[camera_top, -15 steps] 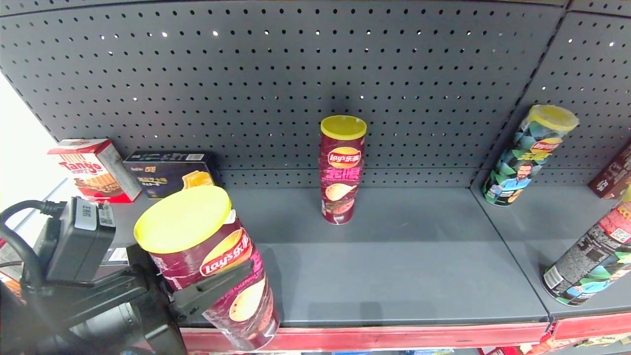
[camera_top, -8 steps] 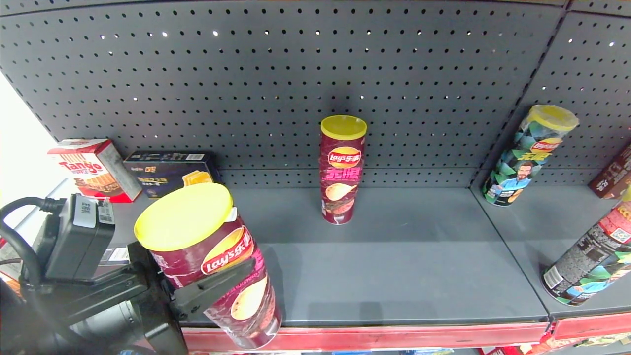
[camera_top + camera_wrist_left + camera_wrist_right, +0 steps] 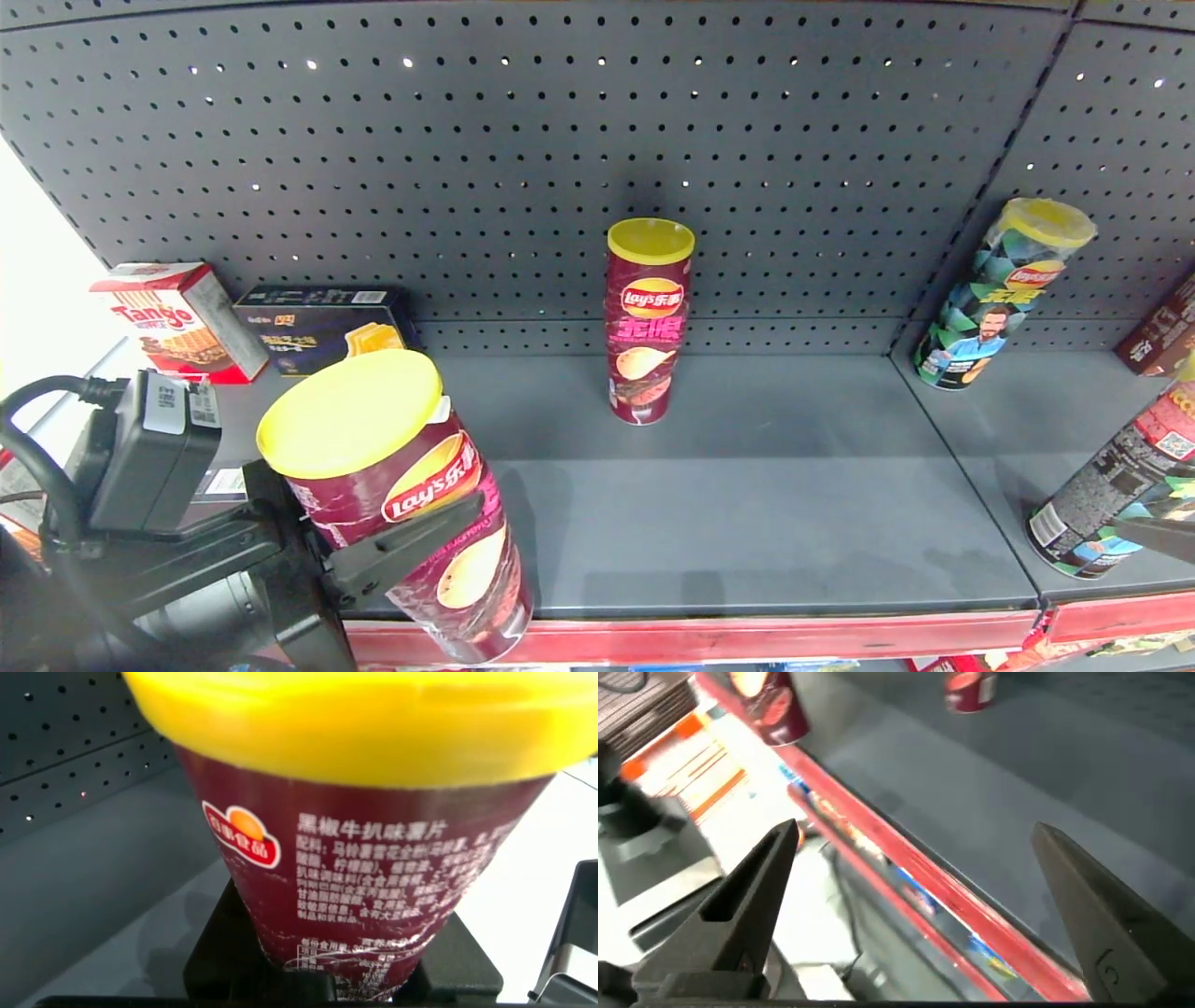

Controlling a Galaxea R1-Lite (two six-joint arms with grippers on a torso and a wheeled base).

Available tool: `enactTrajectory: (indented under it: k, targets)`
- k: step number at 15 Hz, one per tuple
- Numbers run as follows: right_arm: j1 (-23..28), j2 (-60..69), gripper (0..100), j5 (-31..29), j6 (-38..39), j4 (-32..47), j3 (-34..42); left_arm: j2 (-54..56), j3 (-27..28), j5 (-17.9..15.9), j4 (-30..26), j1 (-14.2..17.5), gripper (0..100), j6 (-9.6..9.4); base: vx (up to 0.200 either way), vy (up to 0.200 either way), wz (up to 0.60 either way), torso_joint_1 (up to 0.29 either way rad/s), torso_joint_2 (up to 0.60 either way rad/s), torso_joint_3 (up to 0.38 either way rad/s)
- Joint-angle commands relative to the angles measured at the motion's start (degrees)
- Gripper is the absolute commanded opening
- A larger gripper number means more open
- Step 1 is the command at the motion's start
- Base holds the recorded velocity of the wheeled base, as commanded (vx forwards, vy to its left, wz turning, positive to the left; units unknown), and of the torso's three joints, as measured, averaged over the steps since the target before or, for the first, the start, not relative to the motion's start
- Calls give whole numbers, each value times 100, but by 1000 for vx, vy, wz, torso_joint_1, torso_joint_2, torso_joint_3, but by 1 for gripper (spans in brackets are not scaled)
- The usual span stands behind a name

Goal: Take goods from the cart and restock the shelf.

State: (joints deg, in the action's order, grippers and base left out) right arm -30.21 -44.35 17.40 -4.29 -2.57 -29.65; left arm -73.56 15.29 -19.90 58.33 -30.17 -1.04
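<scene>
A maroon chips can (image 3: 392, 495) with a yellow lid hangs tilted over the shelf's front left edge, and my left gripper (image 3: 411, 527) is shut on its body. In the left wrist view the same can (image 3: 374, 877) rises from the left gripper (image 3: 346, 975). A matching can (image 3: 649, 322) stands upright at the back middle of the grey shelf (image 3: 766, 504). One finger of my right gripper (image 3: 1156, 536) shows at the right edge. In its own wrist view the right gripper (image 3: 915, 835) is open and holds nothing, hanging before the shelf's red front strip (image 3: 878, 845).
A red wafer box (image 3: 173, 317) and a dark blue box (image 3: 322, 327) sit at the back left. A green-patterned can (image 3: 999, 294) leans on the right bay's wall, another can (image 3: 1111, 495) stands at the front right. Bare shelf surface lies around the standing can.
A finger of the right gripper has come into the head view at the right edge. The left gripper and its can have barely shifted.
</scene>
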Motion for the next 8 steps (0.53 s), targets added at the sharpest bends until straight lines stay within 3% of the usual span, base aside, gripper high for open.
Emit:
enactTrajectory:
  k: [1,5,8]
  targets:
    - [-389,-1085,100,-26,-19,-323,-349,-9,1,3,3,11,0,7,0,0,0,0,0,0]
    - [-398,-2157,100,-245,-336,-1228,-621,-9,1,3,3,11,0,16,0,0,0,0,0,0]
    - [-398,-2851,100,-307,-353,-1430,-1131,-18,1,3,-6,11,0,16,0,0,0,0,0,0]
